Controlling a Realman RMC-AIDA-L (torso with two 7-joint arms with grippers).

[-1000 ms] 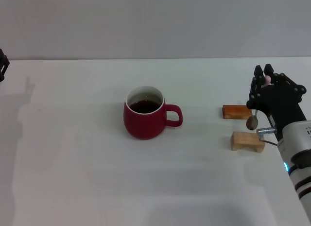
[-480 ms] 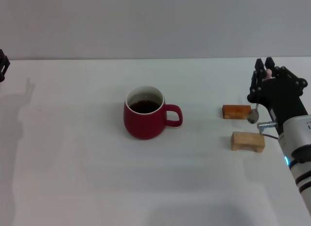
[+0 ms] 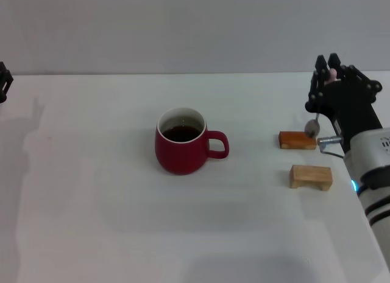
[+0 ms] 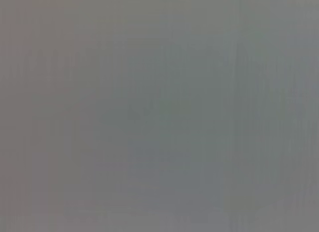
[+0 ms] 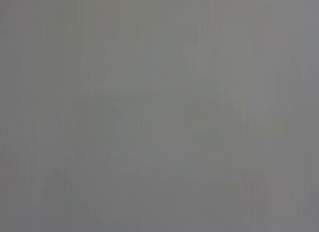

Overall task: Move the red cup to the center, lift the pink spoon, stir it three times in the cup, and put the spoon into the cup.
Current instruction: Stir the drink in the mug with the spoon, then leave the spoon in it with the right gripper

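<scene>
Holding the pink spoon (image 3: 319, 112) clamped by its handle, bowl hanging down, the right end effector (image 3: 329, 82) hovers above two wooden blocks (image 3: 298, 140). The red cup (image 3: 181, 149) stands mid-bench, well apart. Next, I judge, carry the spoon over the cup.

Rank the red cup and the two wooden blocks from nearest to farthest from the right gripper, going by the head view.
Measured from the right gripper, which holds the pink spoon:
1. Darker wooden block, just beneath the hanging spoon.
2. Lighter wooden block, closer to the robot.
3. Red cup, mid-table, well off to the left.
</scene>
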